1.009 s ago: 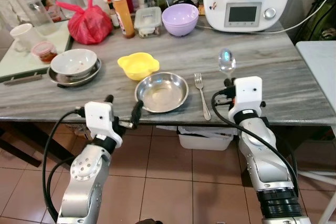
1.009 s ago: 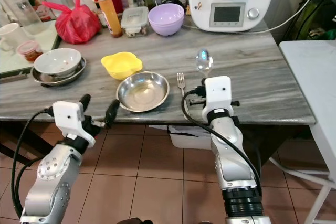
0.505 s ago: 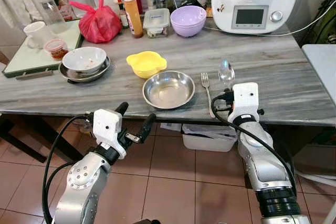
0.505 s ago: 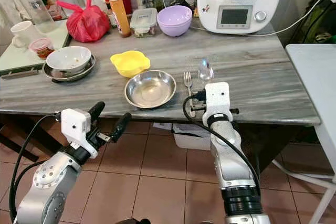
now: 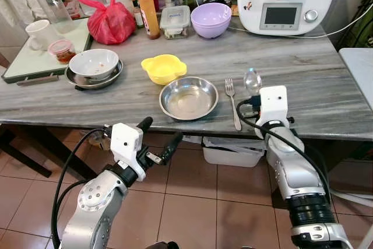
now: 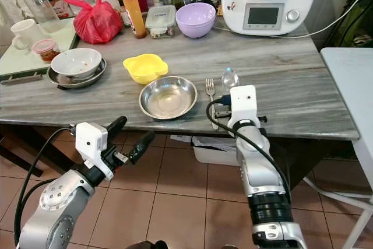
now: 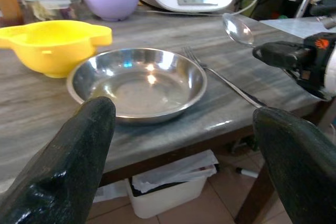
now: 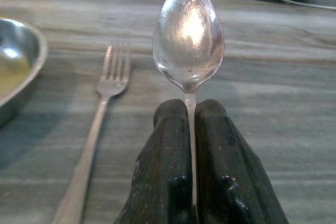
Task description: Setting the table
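Steel plate (image 5: 188, 97) and fork (image 5: 232, 102) set near tabletop's front edge; right gripper (image 8: 190, 124) pinches spoon (image 8: 188, 32), unplaced; left gripper (image 5: 158, 141) spread, empty.

On the surface (image 5: 326, 91), the fork (image 5: 232, 100) lies right of the dish (image 5: 188, 98); the spoon (image 5: 252, 80) sits right of the fork.

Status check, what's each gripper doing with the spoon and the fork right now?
Right gripper shut on spoon, held above the table beside fork. Left gripper open, off the table edge, facing steel dish. Nothing blocking.
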